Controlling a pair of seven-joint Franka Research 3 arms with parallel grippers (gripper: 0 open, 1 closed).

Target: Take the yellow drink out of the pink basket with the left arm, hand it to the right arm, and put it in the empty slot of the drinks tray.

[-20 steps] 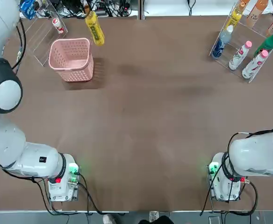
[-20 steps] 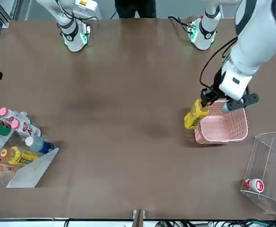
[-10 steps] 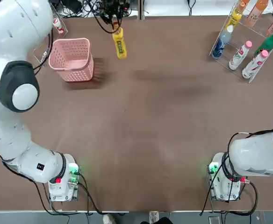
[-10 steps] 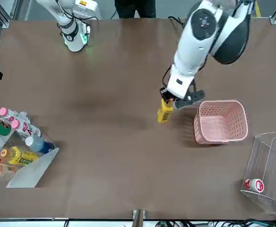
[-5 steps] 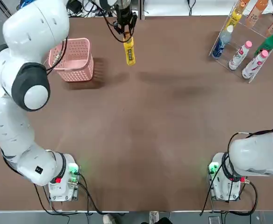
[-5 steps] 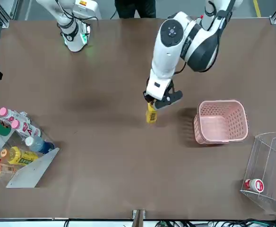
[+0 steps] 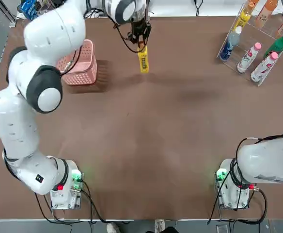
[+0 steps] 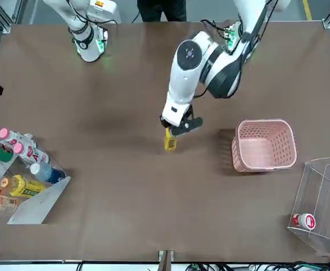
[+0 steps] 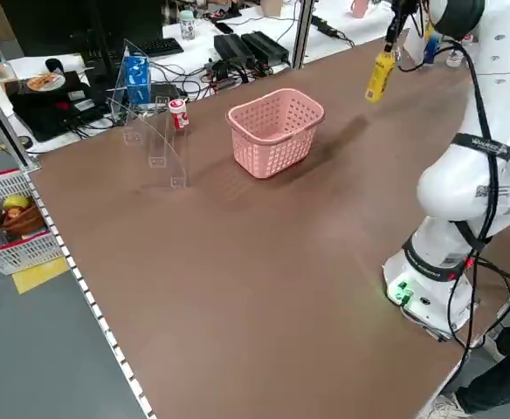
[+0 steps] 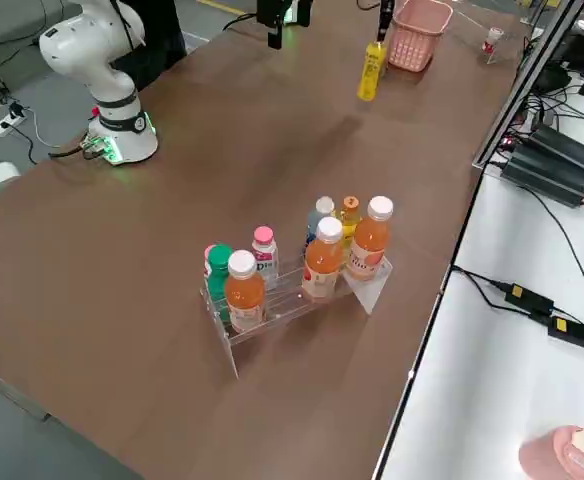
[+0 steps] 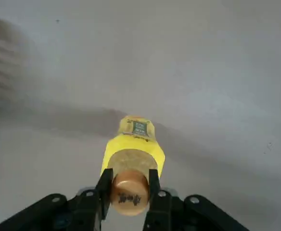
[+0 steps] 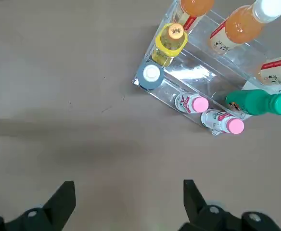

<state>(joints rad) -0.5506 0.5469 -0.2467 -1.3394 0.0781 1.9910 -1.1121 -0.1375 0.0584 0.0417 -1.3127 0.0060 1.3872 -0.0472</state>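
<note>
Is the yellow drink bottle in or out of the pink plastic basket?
Out. The left gripper holds the yellow drink bottle by its cap above bare table, beside the pink plastic basket.

A large brown table top is seen, lit evenly from above. To one side a grey floor with a strip of yellow tape is shown, and a white wire basket holding fruit stands there. Beyond the far edge, a white bench is strewn with black cables and power bricks. A clear acrylic stand is set on the table.
</note>
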